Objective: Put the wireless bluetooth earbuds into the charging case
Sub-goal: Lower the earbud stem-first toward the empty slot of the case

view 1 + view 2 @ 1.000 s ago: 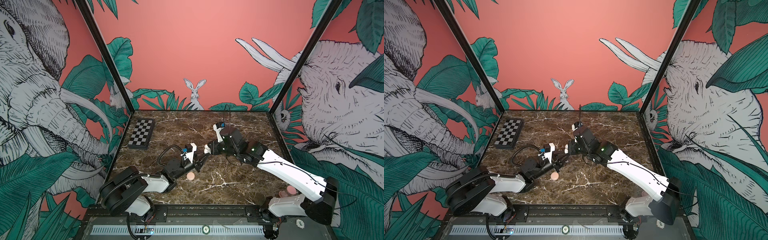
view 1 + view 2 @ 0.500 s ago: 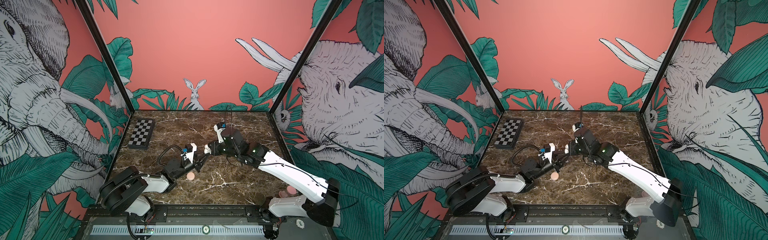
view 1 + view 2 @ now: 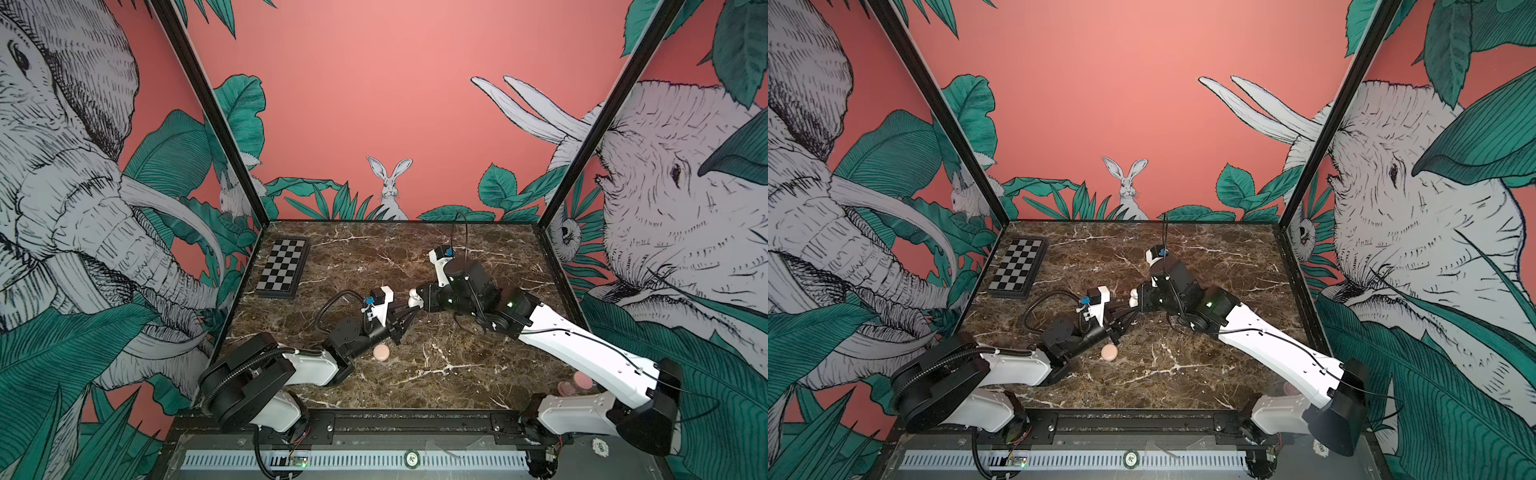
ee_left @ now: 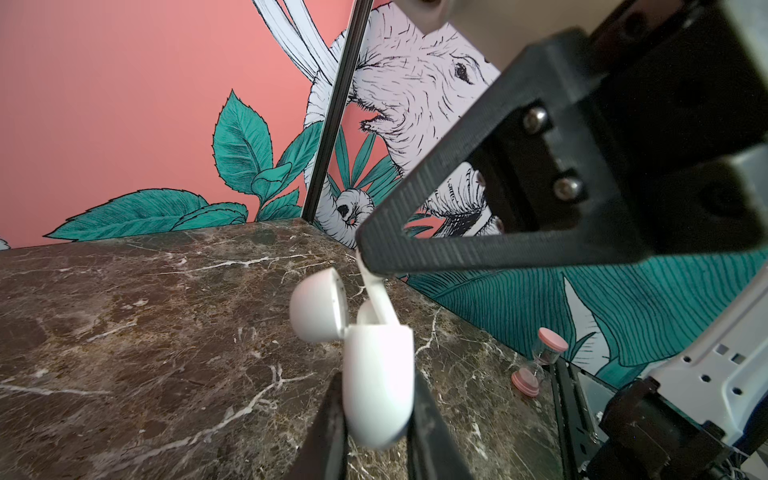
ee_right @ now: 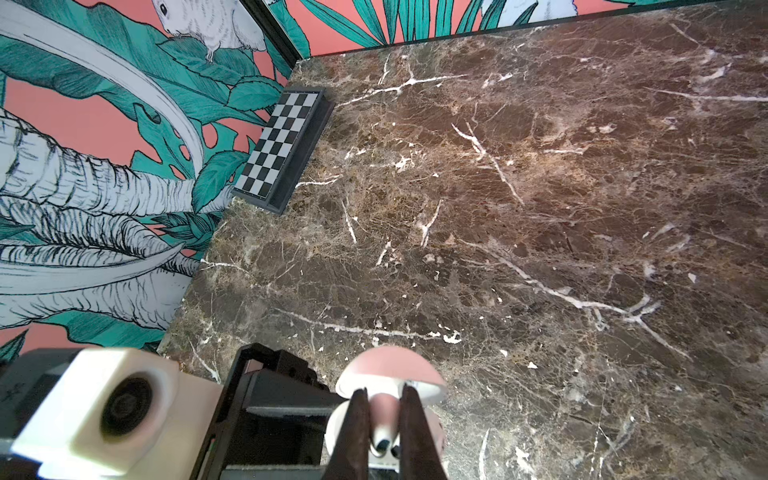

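Top views, meeting place: above the middle of the desk (image 3: 457, 374), the left hand (image 3: 409, 311) and the right hand (image 3: 419, 300) are brought tip to tip. The white charging case (image 3: 1133, 296) is seen between them, lifted off the desk.
Left wrist view, left hand: it is closed on the body of the charging case (image 4: 378, 382), and the lid (image 4: 318, 305) is swung open.
Left wrist view, case axis: the long axis is laid along the left fingers, with the mouth pointed away from the wrist, toward the right hand (image 4: 368, 259).
Left wrist view, earbud: the earbud (image 4: 376, 297) is held by its stem. The head end is at the mouth, and the stem is nearly in line with the case, slightly tilted.
Right wrist view, right hand: the fingers (image 5: 353, 428) are closed on the earbud (image 5: 384, 428), just over the case.
Next move, judged: a short push along the stem is probably needed.
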`<action>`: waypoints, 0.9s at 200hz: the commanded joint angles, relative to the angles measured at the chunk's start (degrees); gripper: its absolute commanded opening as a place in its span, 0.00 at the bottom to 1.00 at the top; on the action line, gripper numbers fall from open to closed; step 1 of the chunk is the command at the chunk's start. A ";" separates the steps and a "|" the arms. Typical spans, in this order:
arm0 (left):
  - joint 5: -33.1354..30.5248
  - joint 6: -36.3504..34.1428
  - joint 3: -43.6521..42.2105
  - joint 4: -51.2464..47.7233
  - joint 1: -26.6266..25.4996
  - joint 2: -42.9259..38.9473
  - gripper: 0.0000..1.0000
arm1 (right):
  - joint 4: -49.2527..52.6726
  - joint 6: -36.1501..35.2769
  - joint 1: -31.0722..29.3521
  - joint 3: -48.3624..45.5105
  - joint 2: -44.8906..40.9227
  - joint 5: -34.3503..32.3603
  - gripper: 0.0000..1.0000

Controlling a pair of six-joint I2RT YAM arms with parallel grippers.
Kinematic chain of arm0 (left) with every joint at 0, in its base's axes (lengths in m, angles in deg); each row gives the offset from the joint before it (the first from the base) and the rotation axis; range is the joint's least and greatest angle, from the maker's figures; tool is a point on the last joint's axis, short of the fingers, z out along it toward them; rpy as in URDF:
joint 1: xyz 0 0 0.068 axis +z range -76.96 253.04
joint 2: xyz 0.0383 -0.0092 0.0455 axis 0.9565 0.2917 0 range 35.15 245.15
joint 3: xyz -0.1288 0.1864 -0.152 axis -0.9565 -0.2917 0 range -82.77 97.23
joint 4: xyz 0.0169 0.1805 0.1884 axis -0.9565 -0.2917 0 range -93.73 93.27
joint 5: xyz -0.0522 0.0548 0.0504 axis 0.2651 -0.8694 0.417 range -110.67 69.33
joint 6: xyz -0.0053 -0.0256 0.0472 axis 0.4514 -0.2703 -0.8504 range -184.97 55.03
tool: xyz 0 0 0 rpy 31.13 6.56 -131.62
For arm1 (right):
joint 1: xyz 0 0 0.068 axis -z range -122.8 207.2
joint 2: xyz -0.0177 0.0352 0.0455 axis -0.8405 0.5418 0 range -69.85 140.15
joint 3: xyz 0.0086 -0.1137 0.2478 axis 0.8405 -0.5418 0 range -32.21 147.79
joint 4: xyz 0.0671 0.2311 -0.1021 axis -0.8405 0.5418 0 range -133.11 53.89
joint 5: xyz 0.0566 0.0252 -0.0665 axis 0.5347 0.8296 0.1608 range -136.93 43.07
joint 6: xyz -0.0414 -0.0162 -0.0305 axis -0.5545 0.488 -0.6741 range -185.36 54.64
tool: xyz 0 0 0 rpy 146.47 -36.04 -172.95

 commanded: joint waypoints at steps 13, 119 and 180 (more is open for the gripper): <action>-1.84 1.38 -0.20 2.80 -0.08 -2.40 0.00 | -2.47 -0.27 -0.95 -1.45 -1.85 0.41 0.09; -1.14 0.88 -0.18 2.84 -0.08 -3.72 0.00 | -5.47 -1.68 -1.84 -3.57 -3.44 -0.47 0.09; 0.07 -0.05 -0.27 2.83 -0.08 -4.98 0.00 | -7.56 -3.23 -2.37 -4.13 -4.75 -0.43 0.09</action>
